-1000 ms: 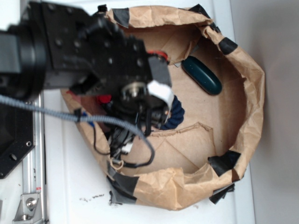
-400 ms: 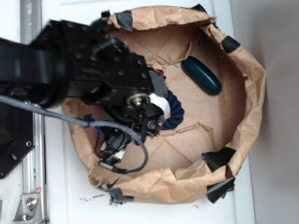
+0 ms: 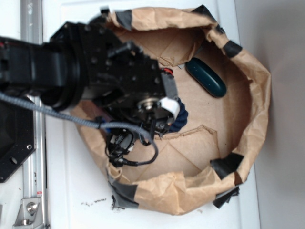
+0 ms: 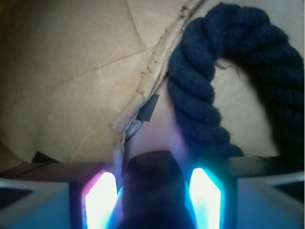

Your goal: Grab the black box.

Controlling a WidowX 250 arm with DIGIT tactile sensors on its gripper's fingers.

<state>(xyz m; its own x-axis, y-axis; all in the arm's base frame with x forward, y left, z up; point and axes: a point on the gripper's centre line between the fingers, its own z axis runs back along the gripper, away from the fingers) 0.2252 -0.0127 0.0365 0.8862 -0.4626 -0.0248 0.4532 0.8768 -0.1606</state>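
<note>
Since the earlier frame the arm has shifted slightly right. The black box point(image 4: 151, 188), seemingly rigid, light and slippery, is held between the jaws across its narrow sides, beside the rope point(image 4: 217, 90).

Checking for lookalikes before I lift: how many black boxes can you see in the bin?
1. The black box sits between the gripper pads in the wrist view, beside the blue rope. The arm hides part of the paper bin, so others may be hidden.

Navy rope point(image 4: 214, 86), green case point(image 3: 206, 77), paper bin point(image 3: 257, 95)
</note>
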